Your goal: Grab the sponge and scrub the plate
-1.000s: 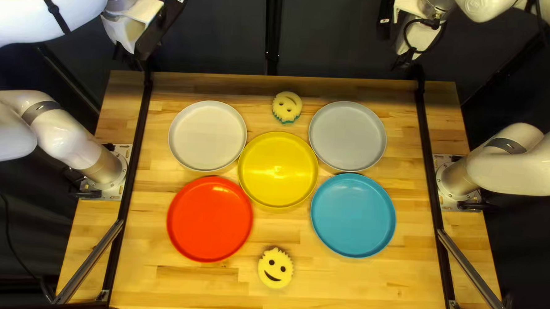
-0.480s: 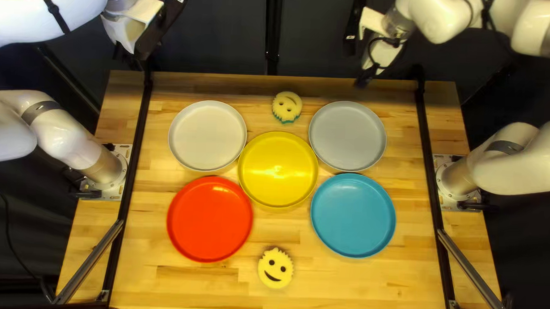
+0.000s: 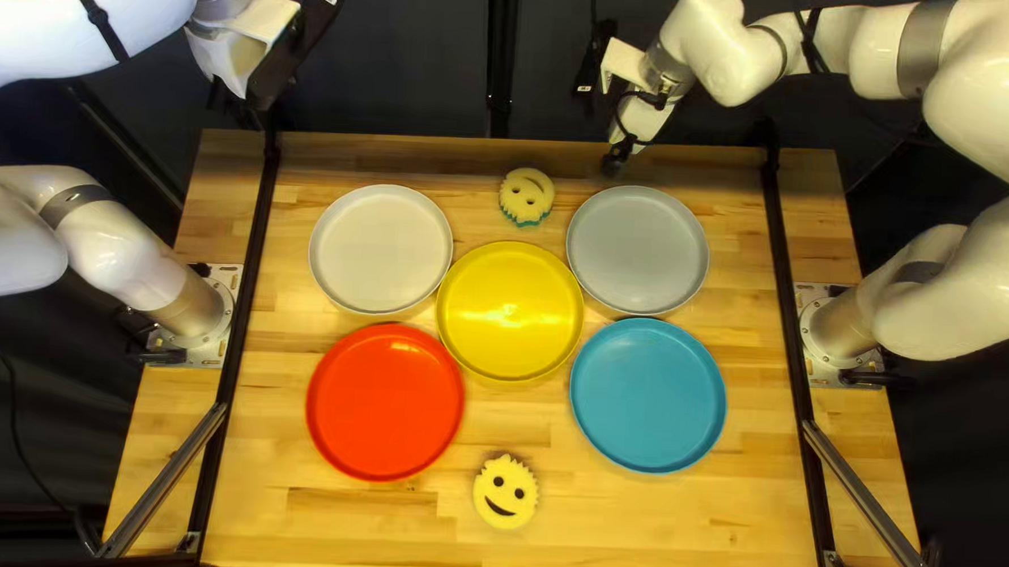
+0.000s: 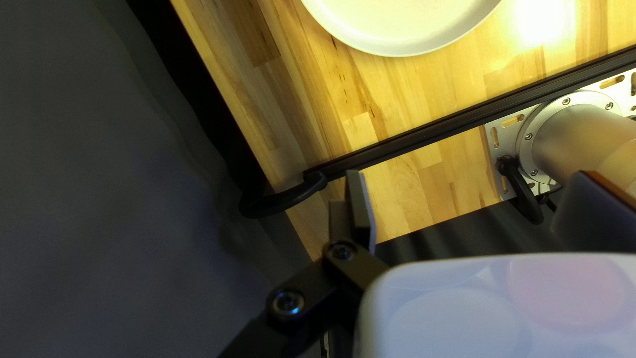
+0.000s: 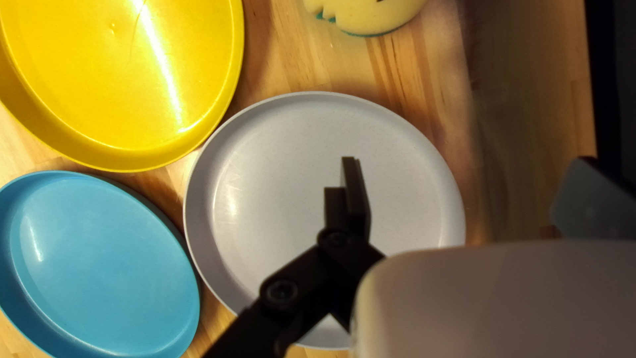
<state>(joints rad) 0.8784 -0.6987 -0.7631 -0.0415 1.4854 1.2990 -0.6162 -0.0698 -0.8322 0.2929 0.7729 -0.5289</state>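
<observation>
1. Top left view: right pincer [image 3: 615,160], fingers wide apart, raised by the table's [image 3: 652,540] far edge, near the gray plate [image 3: 638,251].
2. Smiley sponge [image 3: 527,195] just beyond the yellow plate [image 3: 510,311].
3. White plate [image 3: 380,250] across from gray.
4. Second sponge [image 3: 506,491] nearer than the red plate [image 3: 385,402].
5. Left pincer [image 3: 233,65] wide.

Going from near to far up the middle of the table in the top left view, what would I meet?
Near sponge → yellow plate → far sponge.

Two yellow smiley sponges [image 3: 505,501] lie flat near five round plates [image 3: 510,311].
</observation>
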